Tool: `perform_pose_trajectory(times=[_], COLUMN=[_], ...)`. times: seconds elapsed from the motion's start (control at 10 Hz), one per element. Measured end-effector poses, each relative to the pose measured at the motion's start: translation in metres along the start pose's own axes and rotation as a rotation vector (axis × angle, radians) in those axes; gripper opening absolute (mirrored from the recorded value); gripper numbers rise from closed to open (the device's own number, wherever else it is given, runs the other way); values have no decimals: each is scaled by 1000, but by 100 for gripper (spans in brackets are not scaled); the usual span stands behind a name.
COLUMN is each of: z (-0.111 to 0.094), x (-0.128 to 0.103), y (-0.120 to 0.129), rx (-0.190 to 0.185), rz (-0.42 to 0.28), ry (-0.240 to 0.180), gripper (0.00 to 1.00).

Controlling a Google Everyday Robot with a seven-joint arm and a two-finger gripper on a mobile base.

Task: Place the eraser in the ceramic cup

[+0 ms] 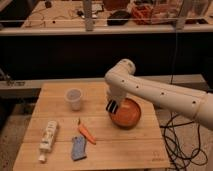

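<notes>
My gripper's fingers, black with white stripes, are just above the left rim of the orange bowl (128, 116). The gripper is shut and empty; its fingers are below the white wrist. The ceramic cup (74, 98), pale and without a handle, stands upright on the wooden table (130, 147), to the left of the gripper and apart from it.
An orange carrot-like item (86, 133) and a blue-grey flat piece (78, 148) lie at the front of the table. A white tube (47, 138) lies at the front left. Black cables (175, 135) hang off the table's right side.
</notes>
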Motion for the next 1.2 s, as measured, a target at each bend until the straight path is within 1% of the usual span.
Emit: perform_pose_trajectory(times=[0.2,0.4,0.5,0.7,1.0,1.2], z=[-2,-4,-6,-11,-14,-15], x=[5,8,8,10,12,9], y=[-10,-24,-30,-48,-64,-74], rx=[8,15,18,23,30,34], rz=[-4,-14,-18,-34,-51,-66], ry=[-14,8,11,7,14,13], gripper=[0,0,0,0,0,0])
